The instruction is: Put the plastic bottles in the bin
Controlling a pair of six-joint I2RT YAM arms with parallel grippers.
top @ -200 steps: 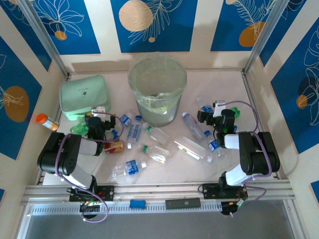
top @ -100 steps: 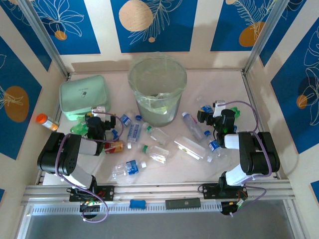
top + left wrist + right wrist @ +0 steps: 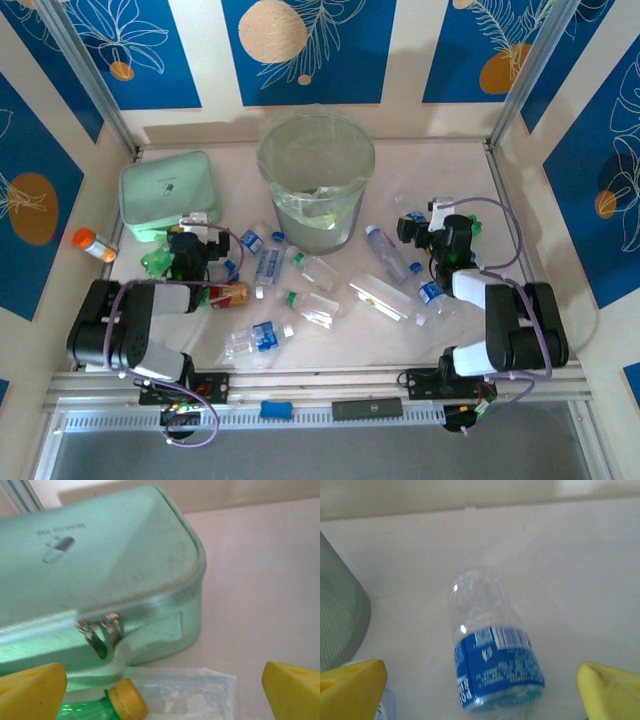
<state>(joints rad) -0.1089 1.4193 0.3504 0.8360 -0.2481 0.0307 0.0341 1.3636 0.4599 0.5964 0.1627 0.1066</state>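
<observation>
The bin (image 3: 272,168), a tall translucent bucket with a liner, stands at the back middle of the table. Several plastic bottles lie in front of it, among them a blue-labelled one (image 3: 268,265), a red-orange labelled one (image 3: 229,294) and a green one (image 3: 157,261). My left gripper (image 3: 190,233) is open beside the green bottle. From its wrist, the green bottle's yellow cap (image 3: 127,700) and a clear bottle (image 3: 195,695) lie between the fingers (image 3: 30,690). My right gripper (image 3: 480,695) is open, and a clear blue-labelled bottle (image 3: 492,665) lies between its fingers (image 3: 612,690).
A mint green zip case (image 3: 167,192) sits at the back left, directly ahead of the left gripper (image 3: 160,700). An orange-capped vial (image 3: 91,243) lies by the left wall. The bin's wall (image 3: 340,615) stands left of the right gripper (image 3: 420,228).
Both arms have dropped their elbows toward the near edge, and both grippers have risen slightly. The bottles lie as before.
</observation>
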